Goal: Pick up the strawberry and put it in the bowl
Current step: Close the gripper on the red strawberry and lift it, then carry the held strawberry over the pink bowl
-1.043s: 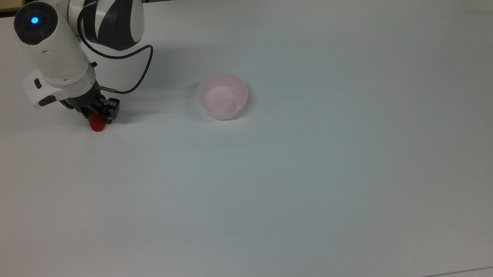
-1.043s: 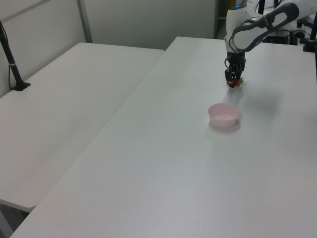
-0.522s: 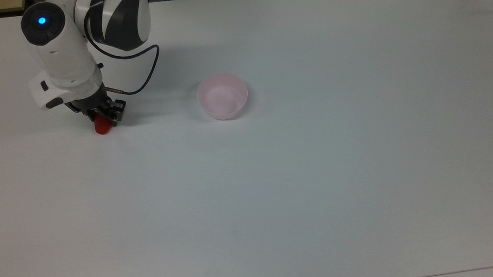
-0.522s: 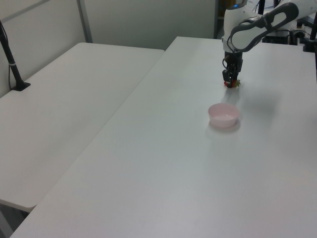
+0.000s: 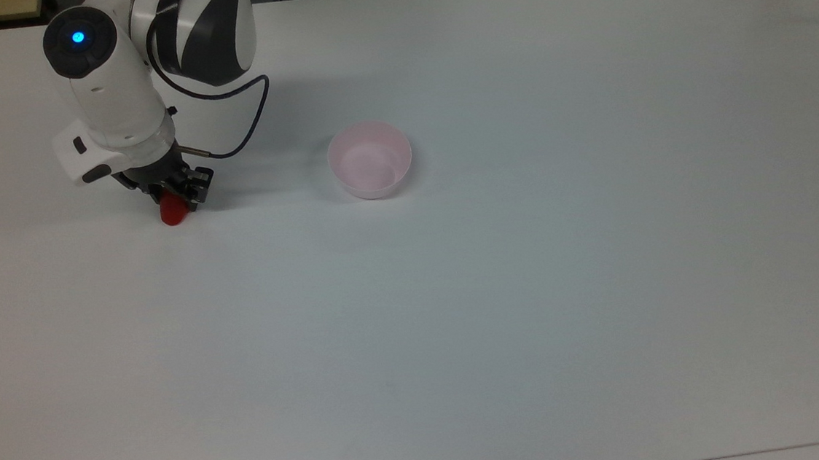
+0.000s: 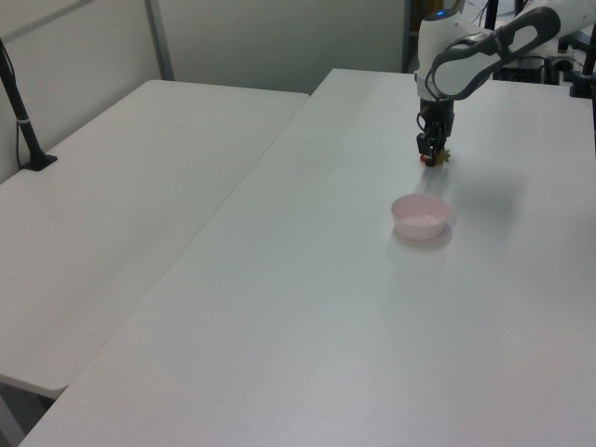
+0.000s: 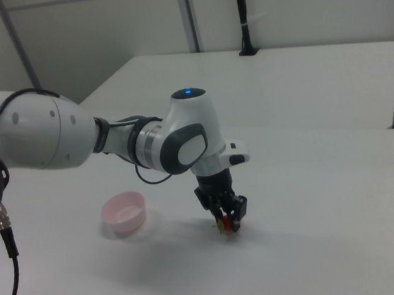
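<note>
The gripper [image 5: 175, 199], clamped on the strawberry [image 5: 173, 212] well to the top view's left of the bowl [image 5: 370, 160], seems mid-pickup; next comes carrying it over the bowl.

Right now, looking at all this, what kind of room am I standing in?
Most likely a robotics lab or test room. A white robot arm works over a plain white table that holds only a toy strawberry and a small pink bowl, and a black pole stands on the next table.
</note>
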Robot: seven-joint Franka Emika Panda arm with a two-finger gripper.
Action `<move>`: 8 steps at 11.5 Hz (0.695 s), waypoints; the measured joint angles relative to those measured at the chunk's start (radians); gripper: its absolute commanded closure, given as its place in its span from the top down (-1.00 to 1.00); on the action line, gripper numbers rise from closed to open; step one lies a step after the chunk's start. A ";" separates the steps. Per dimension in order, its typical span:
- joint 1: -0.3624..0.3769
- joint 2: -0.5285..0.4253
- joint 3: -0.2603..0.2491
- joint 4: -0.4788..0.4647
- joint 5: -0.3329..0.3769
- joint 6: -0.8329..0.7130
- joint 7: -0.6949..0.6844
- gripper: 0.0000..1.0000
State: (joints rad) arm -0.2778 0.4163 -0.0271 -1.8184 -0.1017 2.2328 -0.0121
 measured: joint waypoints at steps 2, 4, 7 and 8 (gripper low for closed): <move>0.000 -0.007 0.000 0.008 0.000 0.000 0.000 -0.11; 0.004 -0.013 0.001 0.010 0.000 -0.003 -0.001 -0.10; 0.043 -0.056 0.015 0.016 0.000 -0.089 -0.001 -0.10; 0.070 -0.085 0.032 0.020 0.000 -0.158 -0.001 -0.09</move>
State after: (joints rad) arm -0.2082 0.3308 0.0048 -1.7985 -0.1015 2.0744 -0.0131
